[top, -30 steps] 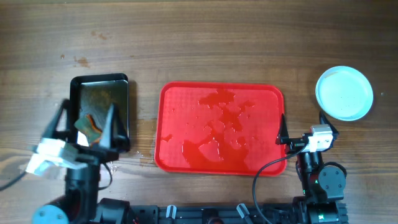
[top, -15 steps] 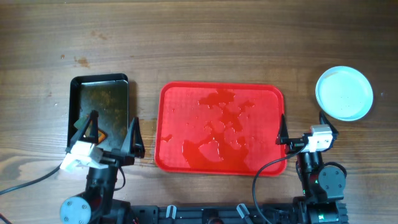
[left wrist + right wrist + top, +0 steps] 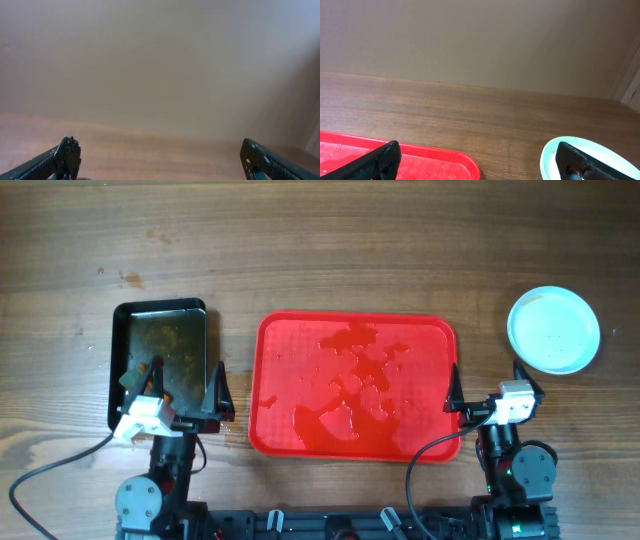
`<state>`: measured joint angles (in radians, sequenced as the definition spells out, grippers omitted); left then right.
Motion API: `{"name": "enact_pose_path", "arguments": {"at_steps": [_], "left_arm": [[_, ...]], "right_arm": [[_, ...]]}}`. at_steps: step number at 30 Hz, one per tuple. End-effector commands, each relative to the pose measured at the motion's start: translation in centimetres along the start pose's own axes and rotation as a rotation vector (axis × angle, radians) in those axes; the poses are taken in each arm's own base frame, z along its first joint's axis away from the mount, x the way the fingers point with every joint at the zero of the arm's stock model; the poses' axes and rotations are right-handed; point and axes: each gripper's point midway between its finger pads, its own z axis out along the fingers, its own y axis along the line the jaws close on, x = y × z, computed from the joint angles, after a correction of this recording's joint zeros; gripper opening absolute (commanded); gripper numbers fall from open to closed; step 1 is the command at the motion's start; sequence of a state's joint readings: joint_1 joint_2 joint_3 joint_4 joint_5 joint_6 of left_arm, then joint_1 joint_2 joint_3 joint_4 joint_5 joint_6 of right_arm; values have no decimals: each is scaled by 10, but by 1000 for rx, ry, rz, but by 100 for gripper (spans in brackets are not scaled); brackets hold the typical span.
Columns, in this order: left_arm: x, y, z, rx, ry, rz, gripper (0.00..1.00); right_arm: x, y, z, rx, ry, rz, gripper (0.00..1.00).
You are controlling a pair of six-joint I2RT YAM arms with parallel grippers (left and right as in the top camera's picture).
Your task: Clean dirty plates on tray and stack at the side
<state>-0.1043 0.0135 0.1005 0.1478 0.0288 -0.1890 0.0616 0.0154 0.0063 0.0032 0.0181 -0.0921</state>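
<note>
**A:** How is the left arm sitting?

**B:** It is folding low at the near edge of the worktop (image 3: pixel 320 240). The left gripper (image 3: pixel 186 368) is reaching over the near end of the black pan (image 3: pixel 165 330), fingers spread wide with nothing between them. A small green-and-orange piece (image 3: pixel 129 380) is lying in the pan just beside the outer finger.

**A:** And the middle?

**B:** The tray (image 3: pixel 352 330) is lying flat, near the pan but apart from it, with wet patches (image 3: pixel 350 375) glistening on it. Bare wood is running all along the far side.

**A:** The right side?

**B:** The right arm is tucking in at the near edge too. The right gripper (image 3: pixel 488 375) is pointing away over the strip between the tray's right rim and the plates (image 3: pixel 553 330), jaws gaping and holding nothing. The plates are resting on the worktop off the tray's far right corner, apart from it. How many are piled there I cannot tell.
</note>
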Motion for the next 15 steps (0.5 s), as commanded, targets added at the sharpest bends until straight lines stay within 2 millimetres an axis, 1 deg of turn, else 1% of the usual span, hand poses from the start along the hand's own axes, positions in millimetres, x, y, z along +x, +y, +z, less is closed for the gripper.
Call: {"name": "enact_pose_path", "arguments": {"at_steps": [1, 7, 11, 13, 15], "left_arm": [[7, 1, 0, 13, -13, 0, 100], [3, 9, -1, -6, -80, 12, 100], [2, 10, -1, -11, -85, 15, 100], [4, 12, -1, -20, -79, 15, 100], [12, 16, 0, -37, -44, 14, 100]], "right_arm": [[-3, 1, -1, -11, -15, -11, 100], [-3, 1, -1, -11, -15, -11, 100], [-3, 1, -1, -11, -15, -11, 100], [-3, 1, -1, -11, -15, -11, 100], [-3, 1, -1, -11, -15, -11, 100]]}}
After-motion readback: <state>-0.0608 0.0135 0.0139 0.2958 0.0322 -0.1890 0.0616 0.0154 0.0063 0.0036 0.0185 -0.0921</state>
